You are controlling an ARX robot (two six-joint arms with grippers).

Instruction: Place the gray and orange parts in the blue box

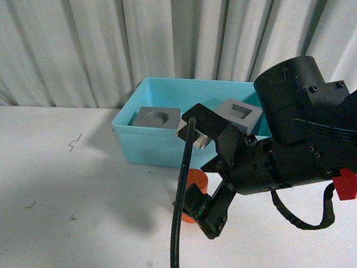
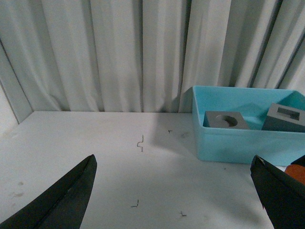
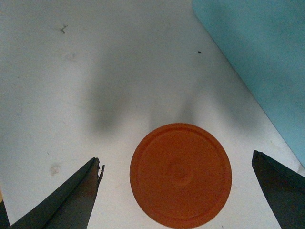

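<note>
The orange cylinder stands upright on the white table in front of the blue box. Both gray cubes are inside the box, the one with a round recess to the left and the one with a square recess to the right. My right gripper points down over the cylinder. In the right wrist view it is open, with the cylinder's top between the fingers and not touched. My left gripper is open and empty over bare table, away from the box.
A pleated white curtain hangs close behind the table and the box. A black cable hangs by the right arm in front of the cylinder. Small dark scraps lie on the table to the left.
</note>
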